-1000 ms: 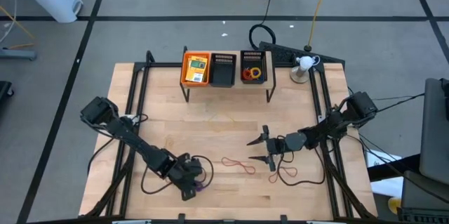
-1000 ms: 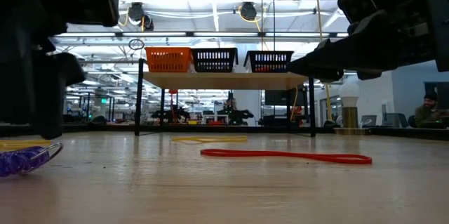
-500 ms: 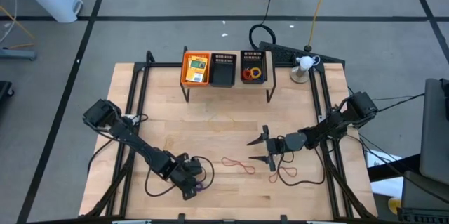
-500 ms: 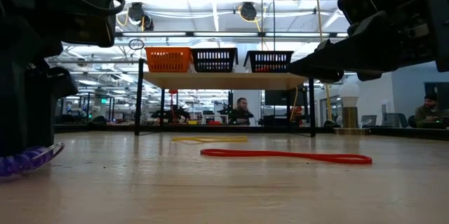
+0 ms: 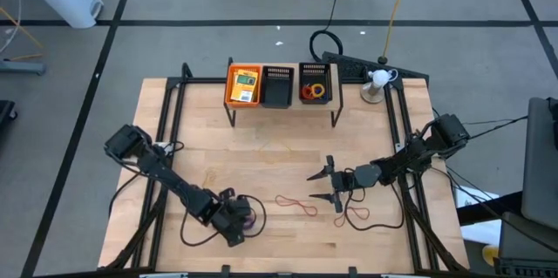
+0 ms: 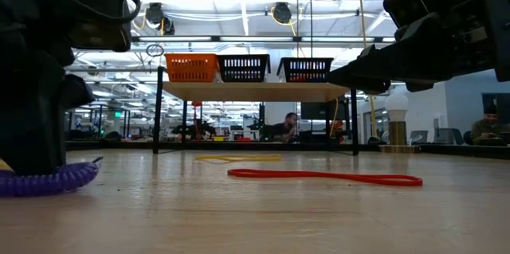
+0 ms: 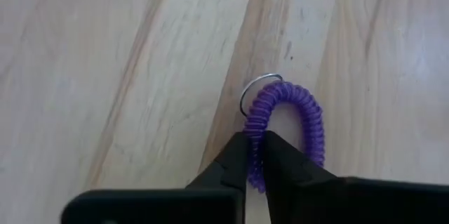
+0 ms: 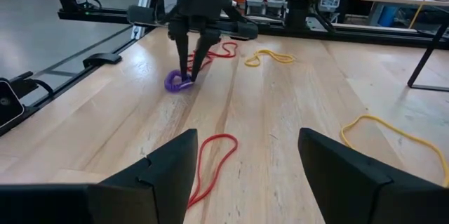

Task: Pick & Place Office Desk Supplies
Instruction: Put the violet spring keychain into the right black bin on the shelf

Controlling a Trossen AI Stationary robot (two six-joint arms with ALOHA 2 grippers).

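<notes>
Purple coil ring (image 7: pixel 291 122) lies on the desk (image 5: pixel 261 156) near its front edge, pinched in the left claw (image 7: pixel 255 155); the right claw (image 5: pixel 324 186) hovers released, well apart.

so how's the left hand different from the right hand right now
The left hand is shut on the purple coil ring, tips down at the table; the right hand is open and holds nothing. The left hand sits near the table's front edge; the right hand hovers by a red rubber band. Both are dark two-finger hands.
</notes>
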